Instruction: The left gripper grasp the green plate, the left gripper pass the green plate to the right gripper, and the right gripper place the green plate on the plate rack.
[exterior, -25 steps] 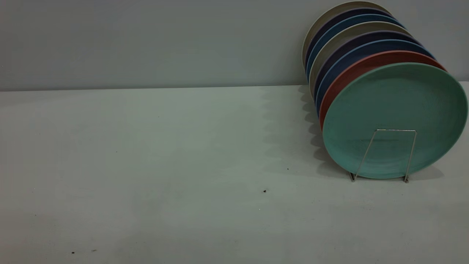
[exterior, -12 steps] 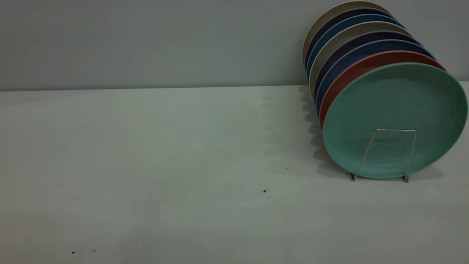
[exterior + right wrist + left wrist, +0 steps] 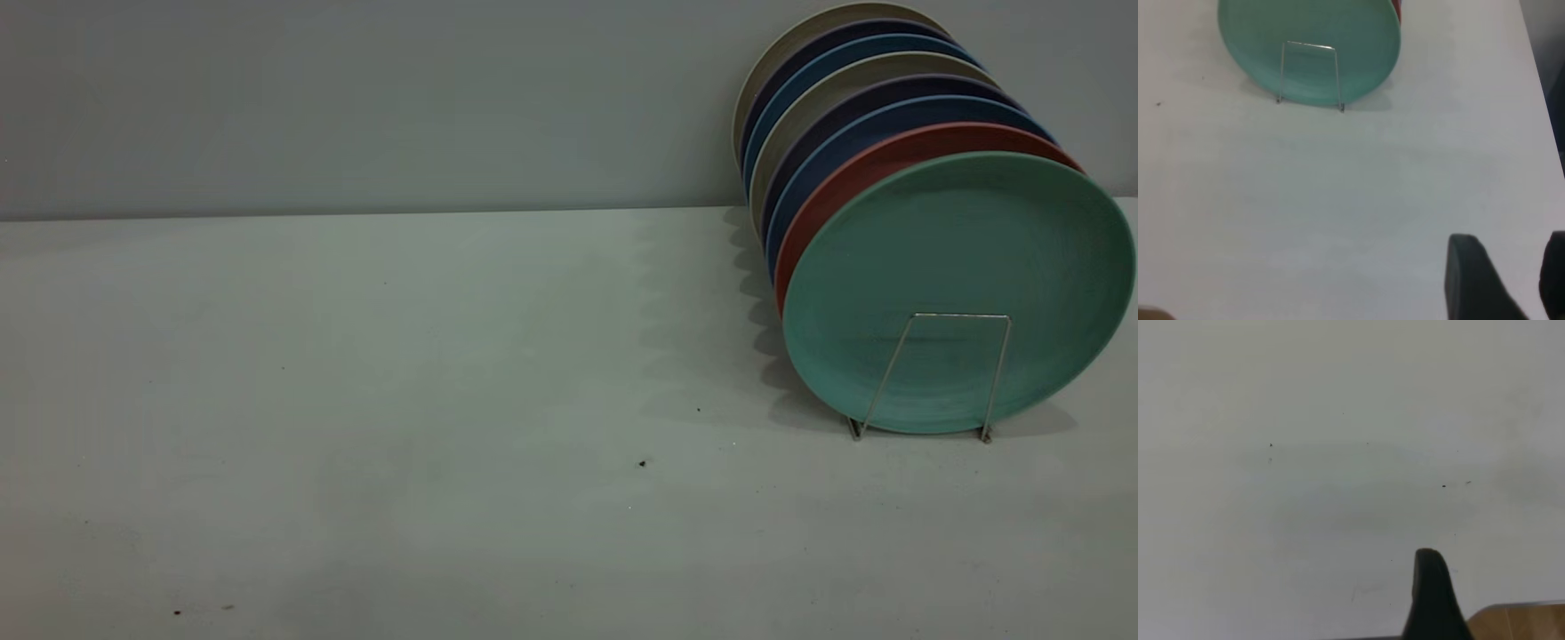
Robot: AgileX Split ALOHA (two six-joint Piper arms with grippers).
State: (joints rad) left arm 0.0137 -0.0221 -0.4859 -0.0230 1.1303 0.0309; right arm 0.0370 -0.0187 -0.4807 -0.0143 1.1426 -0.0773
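Note:
The green plate (image 3: 960, 267) stands upright as the front plate in the plate rack (image 3: 960, 315), behind the rack's front wire loop. It also shows in the right wrist view (image 3: 1311, 27), with the rack loop (image 3: 1310, 45) in front of it. My right gripper (image 3: 1511, 267) is open and empty over bare table, well away from the rack. My left gripper (image 3: 1431, 587) shows only as a dark tip over bare table, with no plate near it. Neither gripper shows in the exterior view.
Behind the green plate the rack holds a salmon-pink plate (image 3: 845, 173), blue plates (image 3: 827, 142) and beige ones. The white table (image 3: 400, 373) spreads left of the rack. A table edge with wood floor (image 3: 1528, 623) lies near the left gripper.

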